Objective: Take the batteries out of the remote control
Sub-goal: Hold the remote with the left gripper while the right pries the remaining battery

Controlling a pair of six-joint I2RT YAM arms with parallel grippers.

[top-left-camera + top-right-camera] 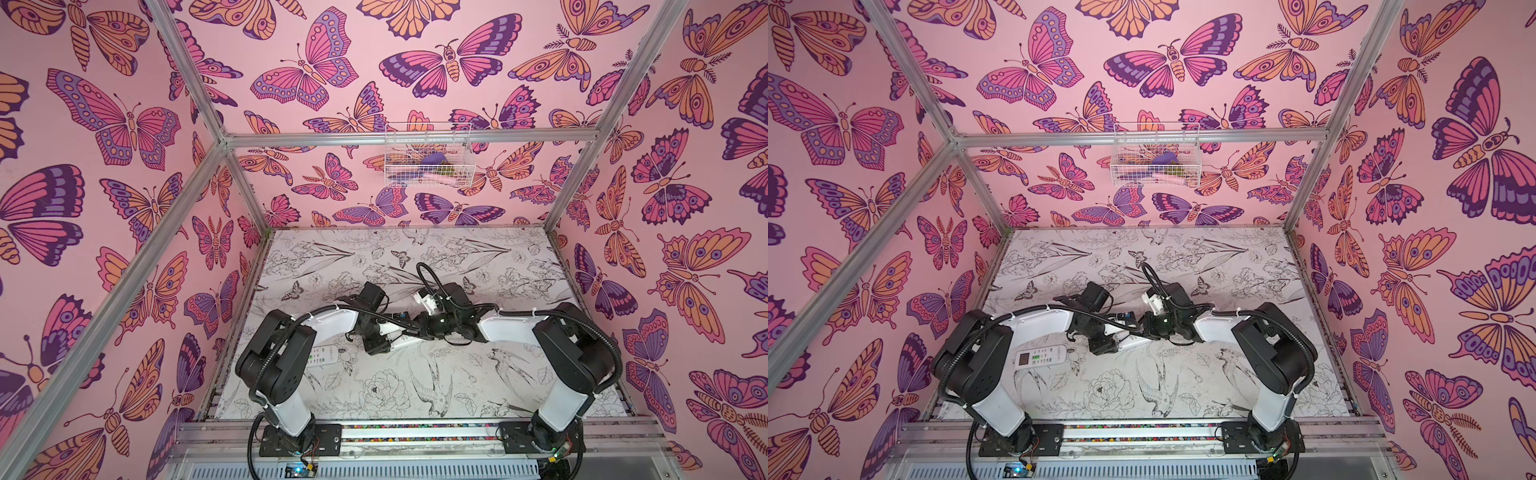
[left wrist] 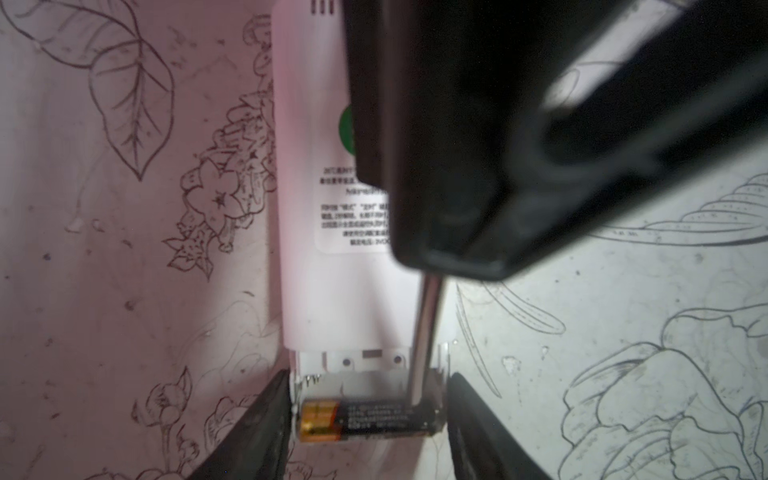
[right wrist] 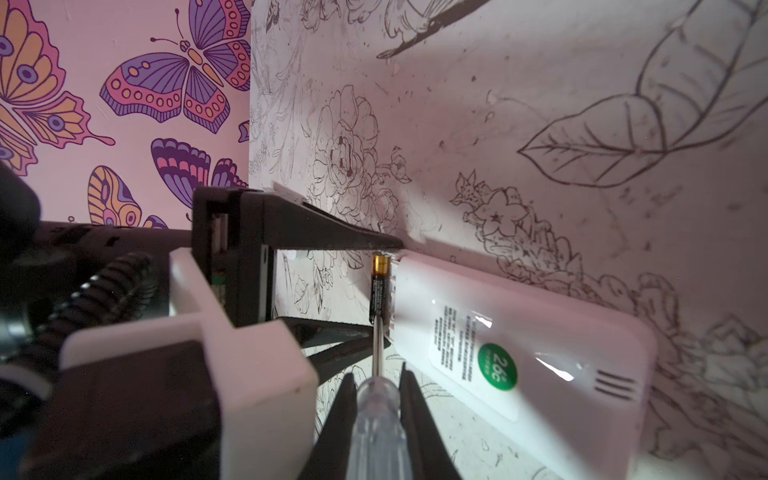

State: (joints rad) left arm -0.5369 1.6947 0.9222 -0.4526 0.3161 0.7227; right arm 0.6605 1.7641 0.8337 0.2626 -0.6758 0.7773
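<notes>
Nearby, spare remote [image 1: 1040, 356] by L arm [image 1: 1042, 322]; screwdriver [image 2: 424, 332] at battery [image 2: 370, 419] end.

Top views bright and even; wrist views dimmer, pink-tinted, blurred.

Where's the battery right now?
In the left wrist view, the battery lies crosswise in the open end of the white remote, between the left gripper's fingers, with the screwdriver tip by its black end.
</notes>
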